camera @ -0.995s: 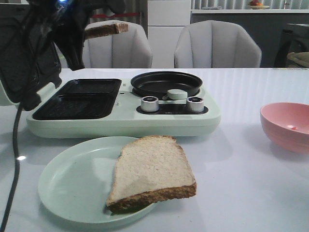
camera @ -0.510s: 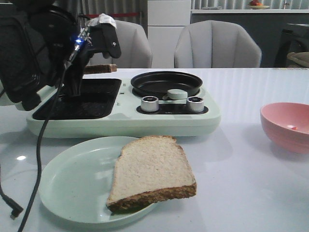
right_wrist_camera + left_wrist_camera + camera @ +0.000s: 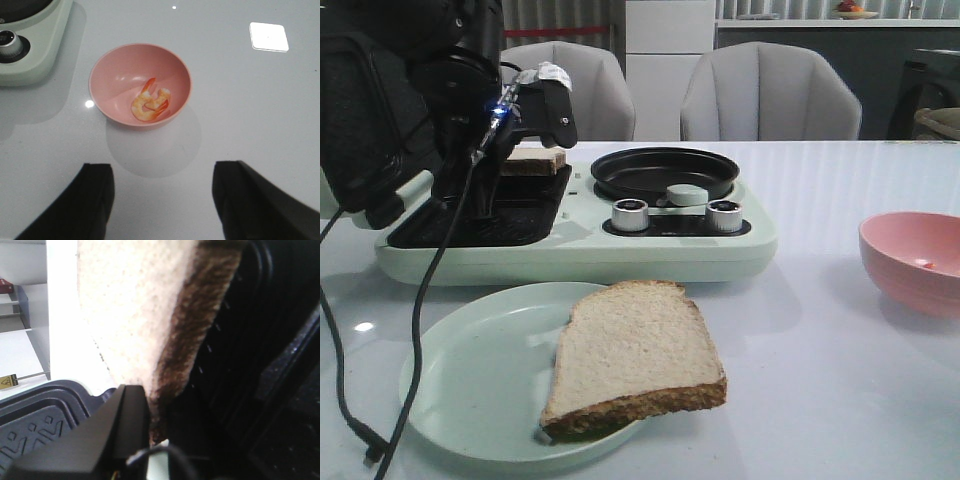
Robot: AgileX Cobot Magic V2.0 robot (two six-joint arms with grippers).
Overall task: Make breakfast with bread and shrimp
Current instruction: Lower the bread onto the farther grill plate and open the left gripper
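On your left, the left pincer (image 3: 515,150) has come down from up at chair height a second ago and now holds one slice of bread (image 3: 532,160) clenched by its crust just over the dark grill plate (image 3: 480,215) of the pale green breakfast maker (image 3: 580,250), so I judge the release onto the plate is the next move. In the middle, the second slice (image 3: 635,355) lies untouched, overhanging the rim of the green plate (image 3: 470,380). To your right, the shrimp (image 3: 150,104) sit in the pink bowl (image 3: 107,82) on the table (image 3: 250,125), with the right pincer (image 3: 162,200) spread open and empty, well short of them.
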